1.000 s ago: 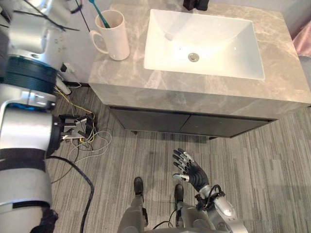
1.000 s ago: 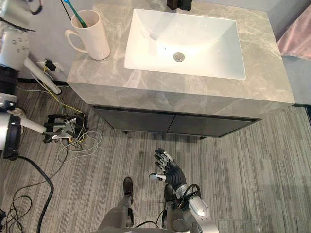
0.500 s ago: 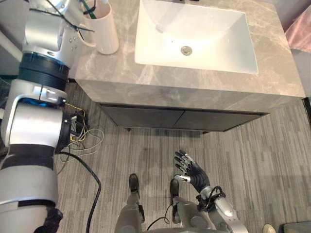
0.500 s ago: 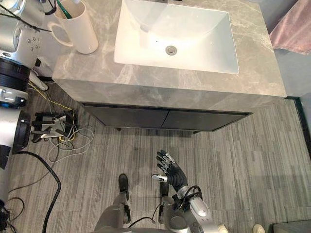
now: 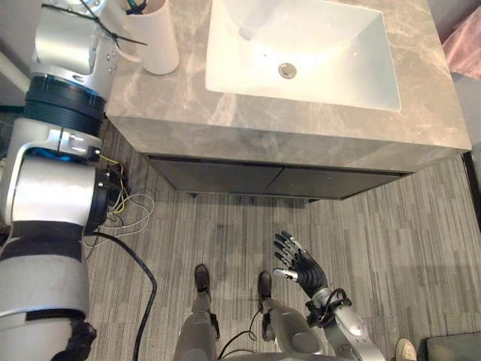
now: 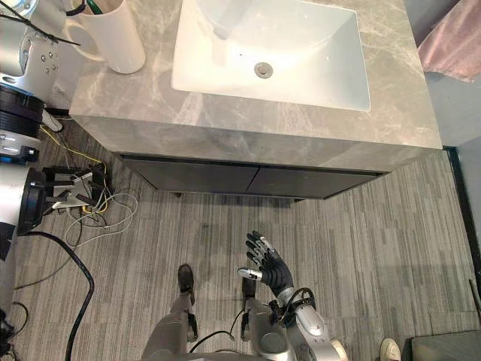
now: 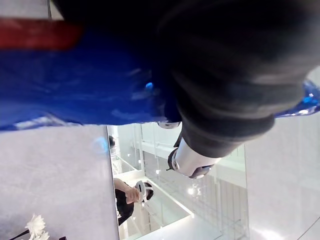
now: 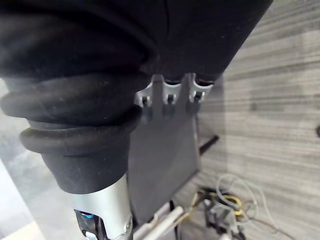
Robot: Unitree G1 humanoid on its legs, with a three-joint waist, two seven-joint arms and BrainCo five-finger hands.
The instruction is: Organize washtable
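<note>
The counter (image 5: 316, 128) is grey marble with pale and brownish veins. The sink (image 5: 323, 53) is plain white, with a metal-grey drain (image 5: 286, 71). The mug (image 5: 159, 41) is white, and a teal handle (image 6: 93, 6) stands in it. The cabinet (image 5: 285, 180) is near-black. The floor (image 5: 225, 233) is grey streaked planks. The right hand (image 5: 304, 265) is black with silver, dark-tipped fingers. A cloth (image 6: 451, 41) is dusty pink.

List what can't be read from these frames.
- left hand: in the left wrist view its dark cover sits in front, so its grip is unreadable.
- blue and red shape: left wrist view, too close and too blurred to identify.
- mug: in the eye views its rim is cut off by the top edge, and the green item inside is too cropped to identify.
</note>
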